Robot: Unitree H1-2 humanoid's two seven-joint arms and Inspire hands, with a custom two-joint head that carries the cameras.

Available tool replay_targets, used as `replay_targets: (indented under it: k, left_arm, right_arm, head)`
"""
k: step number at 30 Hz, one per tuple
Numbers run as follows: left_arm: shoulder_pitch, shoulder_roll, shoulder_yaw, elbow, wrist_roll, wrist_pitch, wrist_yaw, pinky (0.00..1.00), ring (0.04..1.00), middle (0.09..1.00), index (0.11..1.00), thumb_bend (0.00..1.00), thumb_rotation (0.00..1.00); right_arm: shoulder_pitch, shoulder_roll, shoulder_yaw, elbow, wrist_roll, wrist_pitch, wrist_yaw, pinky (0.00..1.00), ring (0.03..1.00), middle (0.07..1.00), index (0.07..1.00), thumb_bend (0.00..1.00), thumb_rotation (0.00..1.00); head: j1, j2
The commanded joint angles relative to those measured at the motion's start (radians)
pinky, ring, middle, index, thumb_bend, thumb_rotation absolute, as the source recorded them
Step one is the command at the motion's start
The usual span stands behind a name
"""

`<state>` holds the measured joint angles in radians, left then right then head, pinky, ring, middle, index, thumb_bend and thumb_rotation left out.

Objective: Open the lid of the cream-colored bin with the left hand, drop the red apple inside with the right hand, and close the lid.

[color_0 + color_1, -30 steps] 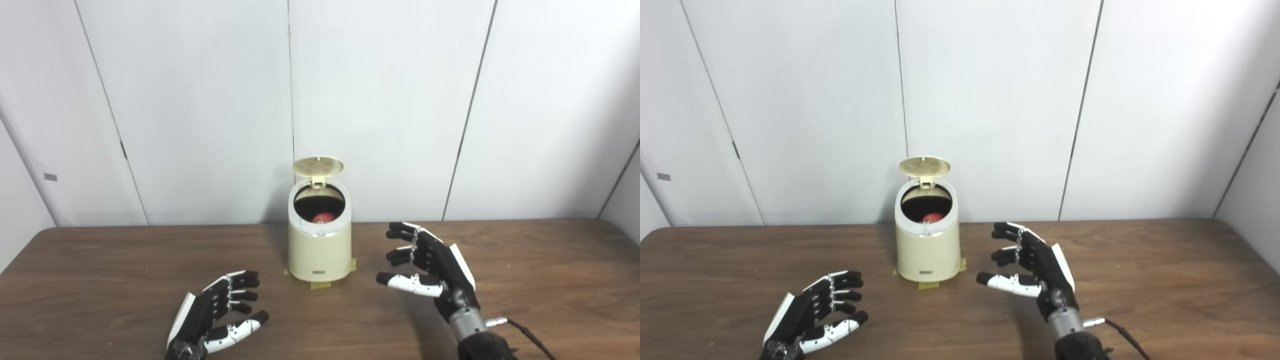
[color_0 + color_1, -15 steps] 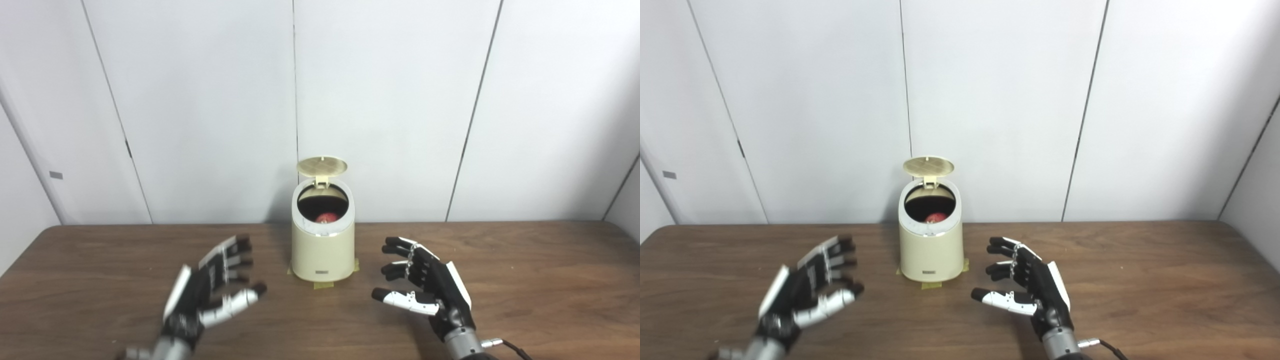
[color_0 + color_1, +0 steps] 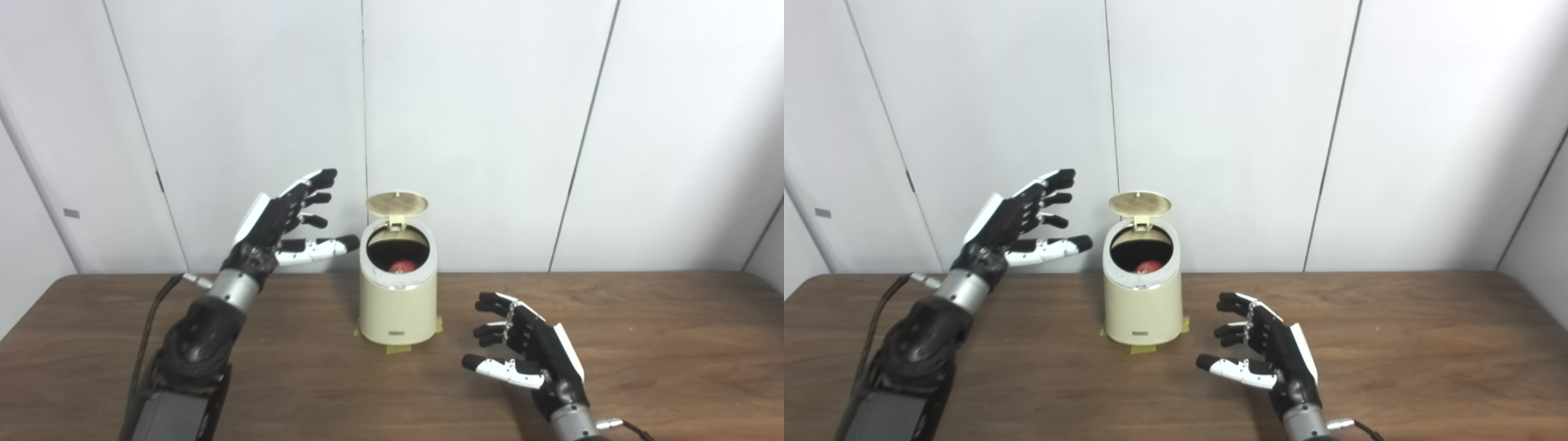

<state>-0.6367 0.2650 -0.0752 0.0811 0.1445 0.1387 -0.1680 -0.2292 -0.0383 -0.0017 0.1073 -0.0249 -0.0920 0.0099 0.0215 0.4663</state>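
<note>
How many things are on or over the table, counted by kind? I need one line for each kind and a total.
Robot hand: 2, left and right, both open
Cream-colored bin: 1, lid up
Red apple: 1, inside the bin
Total: 4

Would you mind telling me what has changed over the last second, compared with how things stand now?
The left hand has risen from low over the table to lid height, left of the cream-colored bin, open and empty. The right hand drew back slightly toward the robot, open. The lid stays up and the red apple stays inside.
</note>
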Motion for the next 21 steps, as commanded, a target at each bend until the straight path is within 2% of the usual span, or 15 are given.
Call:
replay_targets:
  k: [1, 4, 7, 13, 19, 21]
  left_arm:
    - [-0.113, 0.003, -0.014, 0.004, 0.038, -0.023, 0.011, 0.71, 0.878, 0.924, 0.916, 0.86, 0.24]
    - [-0.150, -0.002, -0.035, 0.041, 0.073, -0.034, 0.018, 0.71, 0.866, 0.911, 0.905, 0.87, 0.25]
    - [-0.195, 0.002, -0.071, 0.087, 0.119, -0.051, 0.013, 0.74, 0.877, 0.912, 0.912, 0.87, 0.30]
    - [-0.264, 0.005, -0.131, 0.168, 0.209, -0.046, 0.012, 0.86, 0.938, 0.939, 0.930, 0.88, 0.37]
    - [-0.303, 0.004, -0.174, 0.234, 0.257, -0.070, -0.004, 0.85, 0.964, 0.961, 0.928, 0.94, 0.39]
    - [-0.311, 0.008, -0.194, 0.246, 0.273, -0.083, -0.017, 0.87, 0.973, 0.957, 0.909, 0.93, 0.40]
  right_arm:
    - [-0.035, 0.003, -0.002, -0.032, 0.005, -0.044, -0.003, 0.53, 0.562, 0.736, 0.731, 0.81, 0.14]
    - [-0.035, 0.002, -0.002, -0.032, 0.005, -0.046, -0.002, 0.53, 0.561, 0.737, 0.732, 0.81, 0.14]
    - [-0.034, 0.002, -0.003, -0.034, 0.008, -0.046, 0.000, 0.52, 0.559, 0.736, 0.732, 0.80, 0.13]
    - [-0.035, 0.008, -0.004, -0.032, 0.001, -0.044, -0.010, 0.52, 0.561, 0.728, 0.725, 0.82, 0.15]
    - [-0.035, 0.014, 0.000, -0.037, -0.005, -0.041, -0.018, 0.52, 0.556, 0.727, 0.726, 0.81, 0.15]
    - [-0.035, 0.016, 0.000, -0.039, -0.009, -0.039, -0.021, 0.52, 0.558, 0.726, 0.724, 0.81, 0.16]
  head:
    - [0.001, 0.001]
    - [0.001, 0.001]
    - [-0.002, 0.002]
    - [-0.007, 0.000]
    - [-0.021, -0.001]
    - [-0.024, -0.001]
